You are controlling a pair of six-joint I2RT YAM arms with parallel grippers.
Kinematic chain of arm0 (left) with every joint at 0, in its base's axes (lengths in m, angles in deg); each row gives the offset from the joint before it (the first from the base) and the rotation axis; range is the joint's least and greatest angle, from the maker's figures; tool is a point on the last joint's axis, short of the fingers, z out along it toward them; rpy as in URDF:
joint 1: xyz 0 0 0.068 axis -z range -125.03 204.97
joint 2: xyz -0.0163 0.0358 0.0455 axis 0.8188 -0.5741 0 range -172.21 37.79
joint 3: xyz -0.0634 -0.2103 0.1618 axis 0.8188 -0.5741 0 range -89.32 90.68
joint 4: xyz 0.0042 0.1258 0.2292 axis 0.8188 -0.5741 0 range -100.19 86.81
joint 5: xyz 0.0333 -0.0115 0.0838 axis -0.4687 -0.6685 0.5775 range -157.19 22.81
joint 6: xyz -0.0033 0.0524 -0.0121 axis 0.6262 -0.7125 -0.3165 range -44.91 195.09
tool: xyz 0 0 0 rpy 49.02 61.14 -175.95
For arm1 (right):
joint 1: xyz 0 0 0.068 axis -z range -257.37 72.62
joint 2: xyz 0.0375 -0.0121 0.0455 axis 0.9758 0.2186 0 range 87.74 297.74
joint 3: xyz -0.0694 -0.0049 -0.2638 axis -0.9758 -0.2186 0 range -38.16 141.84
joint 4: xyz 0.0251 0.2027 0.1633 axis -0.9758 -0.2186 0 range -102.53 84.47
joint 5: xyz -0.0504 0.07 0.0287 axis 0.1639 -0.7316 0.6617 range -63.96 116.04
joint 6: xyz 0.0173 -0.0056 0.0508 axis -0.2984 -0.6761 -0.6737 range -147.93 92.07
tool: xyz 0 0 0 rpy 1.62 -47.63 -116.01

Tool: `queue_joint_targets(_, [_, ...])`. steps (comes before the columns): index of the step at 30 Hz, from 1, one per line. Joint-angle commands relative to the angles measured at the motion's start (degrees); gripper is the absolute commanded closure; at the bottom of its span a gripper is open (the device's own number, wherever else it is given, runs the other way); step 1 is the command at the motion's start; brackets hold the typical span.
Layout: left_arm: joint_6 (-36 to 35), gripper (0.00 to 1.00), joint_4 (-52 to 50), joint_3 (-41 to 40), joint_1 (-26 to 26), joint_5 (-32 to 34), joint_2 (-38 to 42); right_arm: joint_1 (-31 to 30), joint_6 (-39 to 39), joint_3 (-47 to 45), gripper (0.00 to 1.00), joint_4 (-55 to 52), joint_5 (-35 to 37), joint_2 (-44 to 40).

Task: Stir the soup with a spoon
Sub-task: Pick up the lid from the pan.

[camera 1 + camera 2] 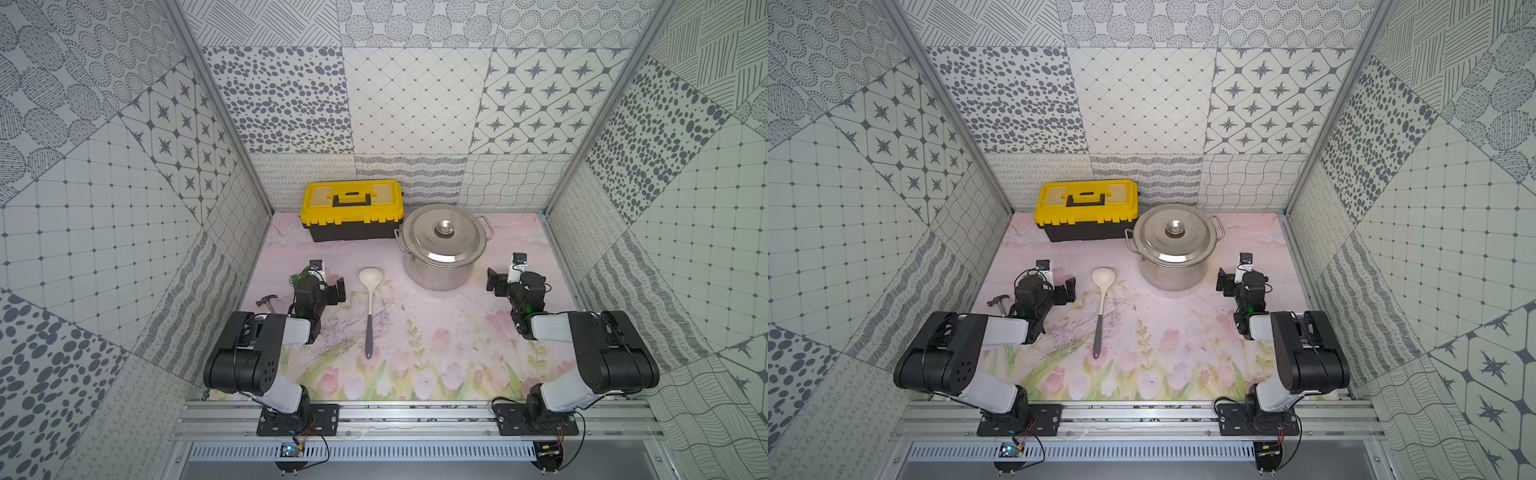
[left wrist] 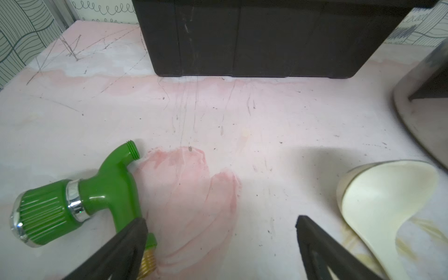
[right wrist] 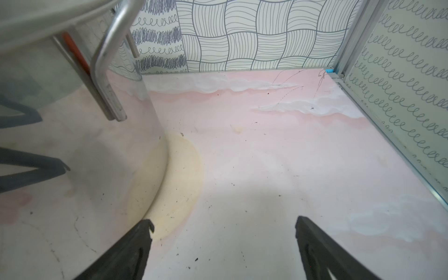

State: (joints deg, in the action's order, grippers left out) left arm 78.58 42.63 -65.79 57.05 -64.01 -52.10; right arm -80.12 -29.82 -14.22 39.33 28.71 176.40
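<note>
Place: robot lab cell | walls (image 1: pixel 415 104) printed patterns, 9–12–3 o'clock | aluminium frame (image 1: pixel 216 104) | rail (image 1: pixel 415 415) at 6 o'clock, left arm (image 1: pixel 257 357), right arm (image 1: pixel 602 353) bolted on | floral mat (image 1: pixel 436 332) floor

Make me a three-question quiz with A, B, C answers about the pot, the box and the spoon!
1. The shiny stainless-steel stockpot is:
A. covered by its flat round steel lid
B. open
C. tipped over

2. The top of the plastic toolbox is:
A. red
B. yellow
C. blue

3. The long spoon with a cream-white bowl and dark grey handle lies:
A. in the stockpot
B. on the toolbox
C. flat on the flowered table

Answers:
1 A: both top views show the lid and its knob sitting on the rim.
2 B: its top is yellow over a black base.
3 C: it lies on the table, apart from the stockpot.
</note>
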Motion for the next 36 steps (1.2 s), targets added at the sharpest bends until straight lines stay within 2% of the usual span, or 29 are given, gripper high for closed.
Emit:
queue_joint_targets(1, [0.04,0.0,1.82,0.29,-0.26,-1.15,-0.17,0.14,0.94,-0.22,0.03,2.73,-1.26,0.28])
queue_joint_targets(22, [-0.15,0.0,1.98,0.51,-0.24,-0.34,0.29,0.73,0.19,0.03,0.03,2.79,-1.59,0.03])
queue_joint_targets(24, [1.68,0.0,-6.66,3.8,-0.15,2.82,3.19,0.25,-0.22,3.14,0.03,-5.49,1.89,-3.53])
queue_joint_targets(25, [2.08,0.01,-14.3,6.88,-0.15,4.68,4.63,0.11,-0.55,6.17,0.03,-13.37,3.86,-5.73])
queue_joint_targets(27, [3.29,0.01,-27.65,12.89,-0.26,6.22,5.89,-0.05,-0.84,6.73,0.03,-18.79,3.97,-9.28])
queue_joint_targets(28, [3.63,0.01,-32.0,14.48,0.03,5.87,6.6,-0.16,-0.64,6.69,0.03,-19.23,3.25,-11.87])
queue_joint_targets(30, [4.48,0.01,-34.57,14.02,0.99,6.35,10.0,-0.38,-3.12,6.5,0.03,-22.94,4.11,-17.42])
queue_joint_targets(33, [7.81,0.01,-36.31,10.95,1.98,7.88,18.56,-0.33,-12.33,9.82,0.03,-36.87,9.48,-24.93])
queue_joint_targets(36, [12.64,0.01,-44.54,11.08,2.39,8.14,27.53,0.56,-27.47,12.96,0.03,-52.34,17.08,-29.77])
